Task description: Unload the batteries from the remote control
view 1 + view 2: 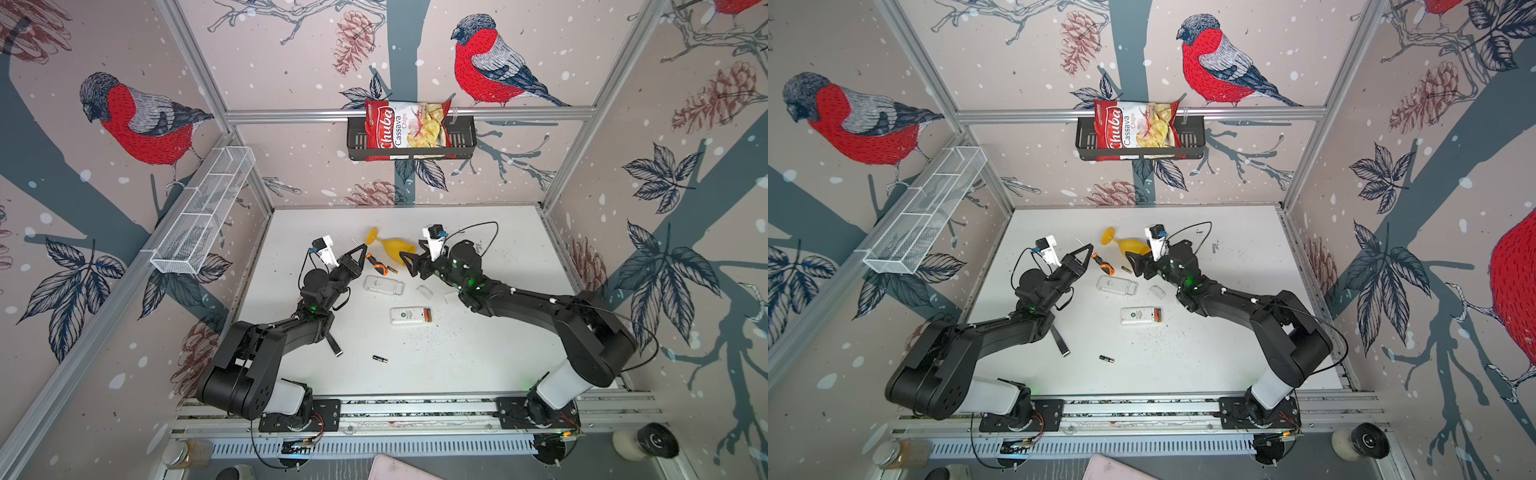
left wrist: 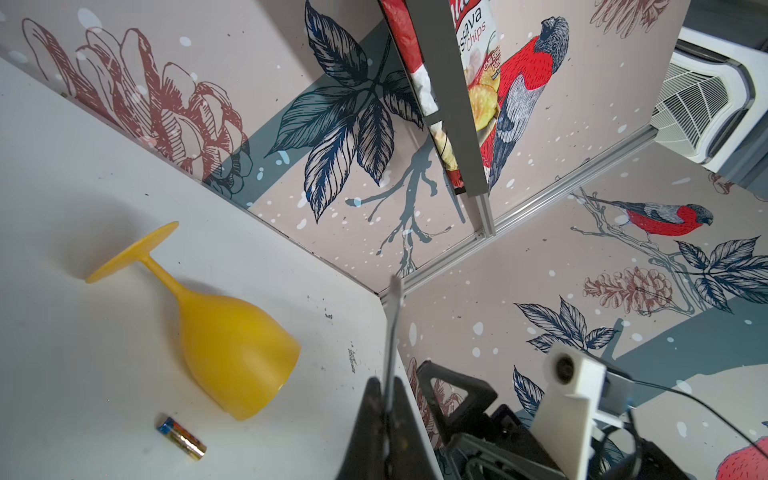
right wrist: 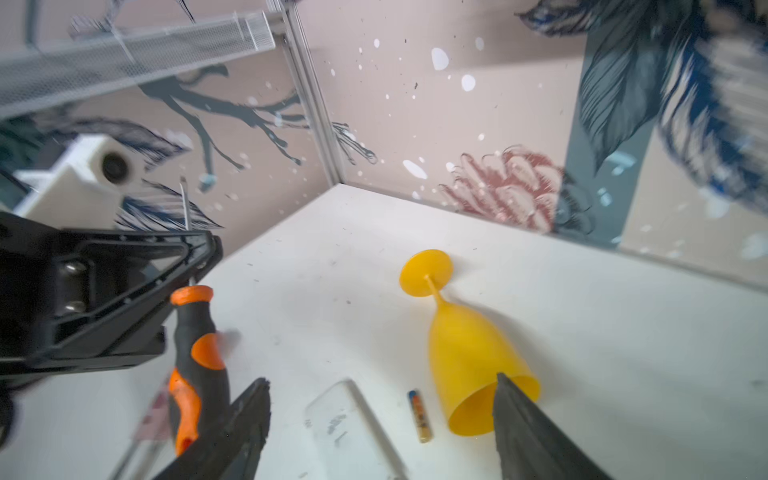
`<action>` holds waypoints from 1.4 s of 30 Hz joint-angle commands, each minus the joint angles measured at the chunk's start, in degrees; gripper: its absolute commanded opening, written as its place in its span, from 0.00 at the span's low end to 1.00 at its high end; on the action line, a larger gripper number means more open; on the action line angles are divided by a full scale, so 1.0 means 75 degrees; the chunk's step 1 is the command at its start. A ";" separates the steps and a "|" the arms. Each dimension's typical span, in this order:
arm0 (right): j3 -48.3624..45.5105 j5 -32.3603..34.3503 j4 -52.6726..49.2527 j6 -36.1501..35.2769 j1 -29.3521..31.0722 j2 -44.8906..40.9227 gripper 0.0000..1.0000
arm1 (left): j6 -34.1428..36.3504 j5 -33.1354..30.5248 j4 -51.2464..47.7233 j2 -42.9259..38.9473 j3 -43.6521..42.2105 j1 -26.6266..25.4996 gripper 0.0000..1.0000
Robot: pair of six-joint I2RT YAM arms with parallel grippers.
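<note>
My left hand [image 1: 360, 250] clenched the screwdriver [image 1: 377, 264] by its shaft, seemingly for prying, while my right hand [image 3: 380, 380] hung released beside a loose battery [image 3: 419, 415] toward the surface's [image 1: 478, 353] far edge.

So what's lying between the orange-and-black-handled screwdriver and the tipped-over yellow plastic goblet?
A single small black-and-gold battery, lying loose on the white tabletop; the right wrist view shows it clearest.

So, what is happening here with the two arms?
The left gripper is shut on the screwdriver, gripping its shaft. The right gripper stands open near a yellow glass lying on its side. One battery lies by the glass, a second battery nearer the arm bases. The white remote lies open, with batteries in it.
</note>
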 commanded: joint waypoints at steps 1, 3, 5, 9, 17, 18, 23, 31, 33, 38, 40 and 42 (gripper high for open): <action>-0.0076 -0.2284 0.1909 0.2747 -0.0372 0.0451 0.79 | -0.0057 -0.0045 0.1171 0.0039 -0.0047 0.0013 0.00; -0.0158 -0.2744 0.3104 0.3710 -0.0492 0.0837 0.78 | -0.0127 -0.0150 0.1656 0.0065 -0.0175 0.0009 0.00; -0.0182 -0.3077 0.4259 0.4615 -0.0553 0.1239 0.78 | -0.0110 -0.0218 0.1911 0.0068 -0.0189 0.0003 0.00; -0.0037 -0.3408 0.5481 0.5812 -0.0554 0.1927 0.79 | 0.0041 -0.0252 0.2120 0.0044 -0.0159 0.0008 0.00; 0.0429 -0.3682 0.7372 0.7462 -0.0479 0.3060 0.81 | 0.0278 -0.0297 0.2800 0.0212 -0.0168 0.0005 0.00; 0.0491 -0.3699 0.7367 0.7487 -0.0435 0.3108 0.81 | 0.0294 -0.0321 0.2843 0.0240 -0.0148 0.0008 0.00; 0.0935 -0.3779 0.6896 0.7533 -0.0171 0.3285 0.80 | 0.0361 -0.0359 0.3170 0.0424 -0.0163 0.0005 0.00; 0.1596 -0.3876 0.6910 0.8075 0.0169 0.3707 0.76 | 0.0321 -0.0325 0.4217 0.0894 -0.0198 0.0012 0.00; 0.1695 -0.3887 0.6921 0.8154 0.0227 0.3764 0.75 | 0.0283 -0.0290 0.4411 0.0999 -0.0163 0.0007 0.00; 0.1996 -0.3946 0.6863 0.8313 0.0387 0.3914 0.72 | 0.0272 -0.0318 0.4649 0.1168 -0.0120 -0.0002 0.00; 0.2066 -0.3914 0.6928 0.8414 0.0450 0.4000 0.72 | 0.0332 -0.0324 0.4649 0.1140 -0.0120 -0.0013 0.00; 0.2136 -0.3871 0.7099 0.8584 0.0499 0.4116 0.70 | 0.0373 -0.0334 0.4657 0.1113 -0.0116 -0.0010 0.00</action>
